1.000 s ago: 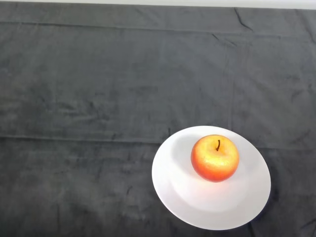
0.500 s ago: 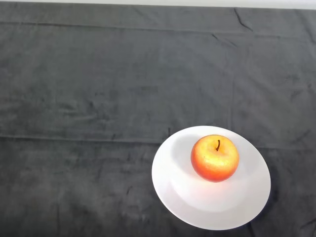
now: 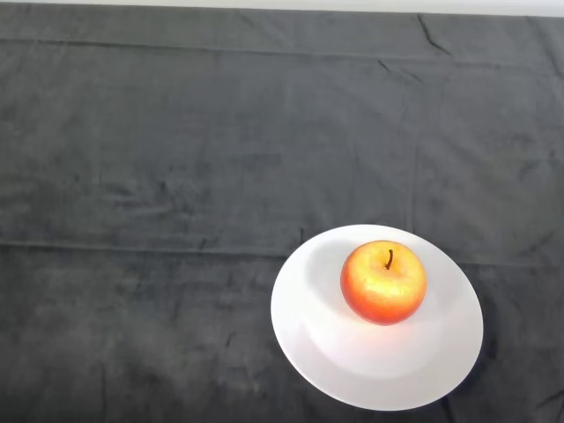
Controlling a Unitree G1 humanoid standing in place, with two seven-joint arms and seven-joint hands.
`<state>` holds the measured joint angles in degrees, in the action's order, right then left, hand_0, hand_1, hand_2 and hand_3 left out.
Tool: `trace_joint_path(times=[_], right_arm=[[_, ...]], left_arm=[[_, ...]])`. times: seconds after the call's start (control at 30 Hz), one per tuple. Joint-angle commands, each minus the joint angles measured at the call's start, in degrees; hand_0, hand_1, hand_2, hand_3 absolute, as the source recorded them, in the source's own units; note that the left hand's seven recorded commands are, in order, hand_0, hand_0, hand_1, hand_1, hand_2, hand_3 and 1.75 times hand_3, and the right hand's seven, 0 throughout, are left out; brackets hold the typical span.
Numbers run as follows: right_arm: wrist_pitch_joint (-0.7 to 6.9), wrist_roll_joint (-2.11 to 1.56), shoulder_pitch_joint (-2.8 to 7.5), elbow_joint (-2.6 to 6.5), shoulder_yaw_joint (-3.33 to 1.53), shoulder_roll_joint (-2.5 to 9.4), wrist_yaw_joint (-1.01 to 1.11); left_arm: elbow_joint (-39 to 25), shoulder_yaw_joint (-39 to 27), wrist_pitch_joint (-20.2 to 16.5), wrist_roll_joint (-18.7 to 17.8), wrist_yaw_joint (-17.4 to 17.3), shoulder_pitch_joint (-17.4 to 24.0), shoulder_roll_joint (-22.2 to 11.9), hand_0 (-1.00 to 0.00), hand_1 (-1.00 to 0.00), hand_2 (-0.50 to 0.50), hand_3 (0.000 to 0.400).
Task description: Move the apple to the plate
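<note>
A red-and-yellow apple [image 3: 383,282] with a dark stem stands upright on a white round plate [image 3: 317,352] at the lower right of the head view. The apple rests slightly toward the plate's far side.
A dark grey cloth [image 3: 176,176] with faint creases covers the whole table. The table's far edge runs along the top of the view, with a pale strip beyond it.
</note>
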<state>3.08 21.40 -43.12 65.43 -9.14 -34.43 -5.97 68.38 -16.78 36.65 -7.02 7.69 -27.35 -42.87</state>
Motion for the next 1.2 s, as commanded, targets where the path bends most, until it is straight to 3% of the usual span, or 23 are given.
trace_joint_path(times=[0.03,1.2], right_arm=[[-0.48,-0.31,1.41,1.47,0.49,-0.28,0.10],[-0.48,-0.33,1.40,1.48,0.47,-0.28,0.10]], left_arm=[[-0.5,-1.3,0.4,1.4,0.5,1.5,-2.4,0.00,0.00,0.00,0.000],[-0.4,-2.7,-0.1,1.7,-0.7,1.5,-2.5,0.00,0.00,0.00,0.000]])
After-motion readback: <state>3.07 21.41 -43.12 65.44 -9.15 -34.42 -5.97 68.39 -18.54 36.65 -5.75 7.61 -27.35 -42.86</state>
